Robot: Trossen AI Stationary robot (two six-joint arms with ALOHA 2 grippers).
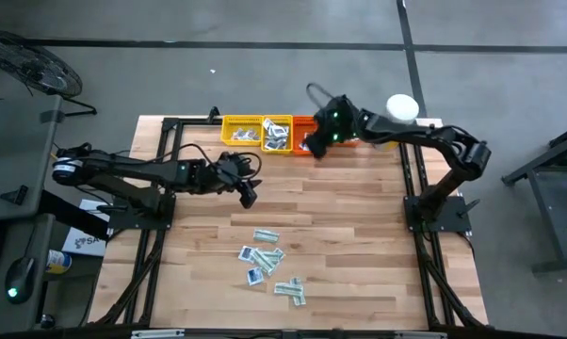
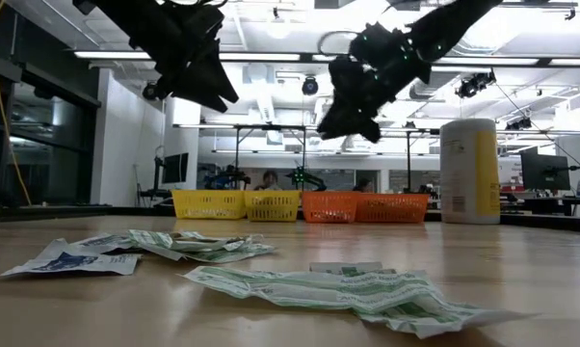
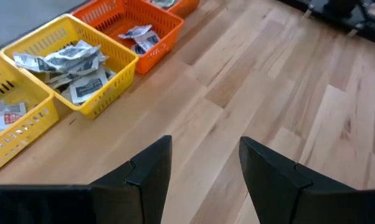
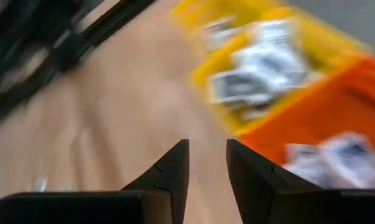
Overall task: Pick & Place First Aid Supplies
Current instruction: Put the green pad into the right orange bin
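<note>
Nearest my low camera lies a crumpled white-and-green paper packet strip [image 2: 357, 291], flat on the wooden slatted desk [image 1: 359, 217]. Behind it I see more green-printed strips [image 2: 189, 245] and a white square packet with a dark blue centre [image 2: 68, 260]. From above, these loose first aid packets [image 1: 269, 264] form one scatter toward the desk's near edge, roughly eight to ten pieces; I cannot count them exactly.

Along the far edge I count four plastic mesh trays in a row: two yellow trays [image 1: 257, 131] and two orange-red trays [image 2: 365, 206]. My left wrist camera shows packets already lying in both yellow trays and in the orange tray beside them [image 3: 137, 28]. One tall white-and-yellow cylindrical canister [image 2: 469, 171] stands near the far right corner. Printing on the packets is too small for me to read.

The right gripper [image 4: 206, 168] hangs over the far edge where the yellow trays meet the orange ones, jaws parted by a narrow gap with nothing between them. The left gripper [image 3: 203, 171] hovers above bare desk left of centre, apart from the trays and the scatter, jaws partly open, touching nothing.
</note>
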